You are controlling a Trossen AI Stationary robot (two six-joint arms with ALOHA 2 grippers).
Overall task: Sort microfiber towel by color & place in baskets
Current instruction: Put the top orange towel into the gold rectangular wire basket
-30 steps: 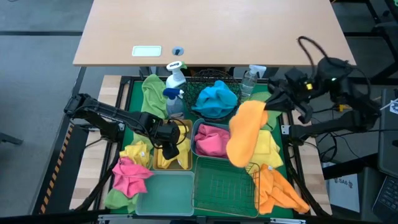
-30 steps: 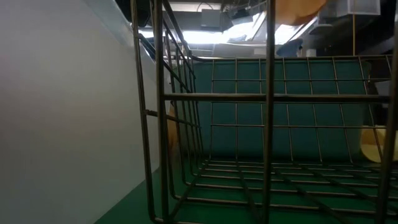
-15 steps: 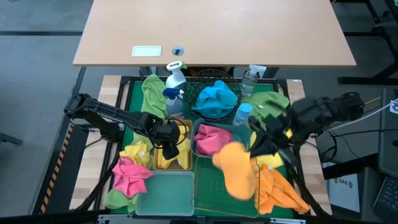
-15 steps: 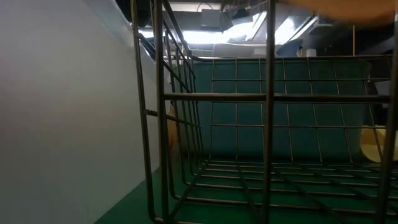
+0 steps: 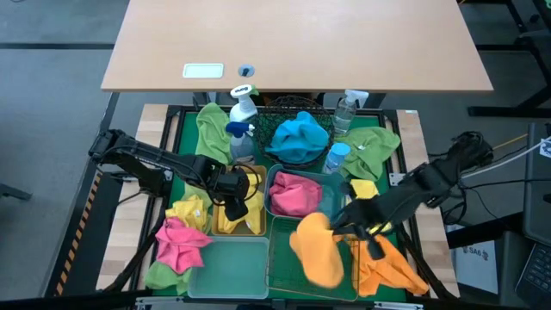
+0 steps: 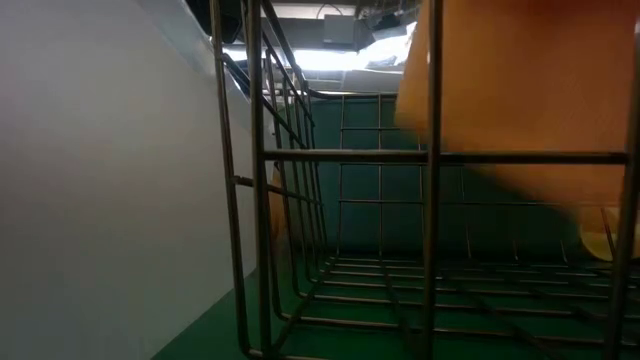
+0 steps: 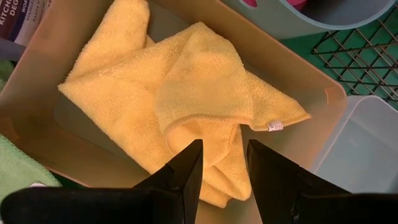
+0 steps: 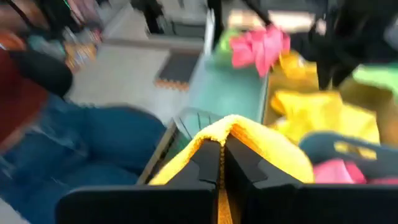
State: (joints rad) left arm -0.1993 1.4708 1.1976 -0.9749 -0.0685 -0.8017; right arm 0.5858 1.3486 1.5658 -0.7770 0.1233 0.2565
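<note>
One fuzzy orange microfiber towel (image 5: 315,248) hangs pinched in the right claw (image 5: 337,226), draping straight down over the green wire rectangular basket (image 5: 288,274), while the left claw (image 7: 221,163) waits with parted fingers above the amber plastic bin (image 5: 256,230).

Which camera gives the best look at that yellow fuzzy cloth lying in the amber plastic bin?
The left wrist view: the yellow fuzzy cloth fills it. The high view shows it mostly hidden beneath the left end effector; the right wrist view blurs it; the low view misses it.

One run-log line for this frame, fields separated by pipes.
right claw: shut on orange towel, over green wire basket | left claw: open above yellow towel in amber bin
</note>
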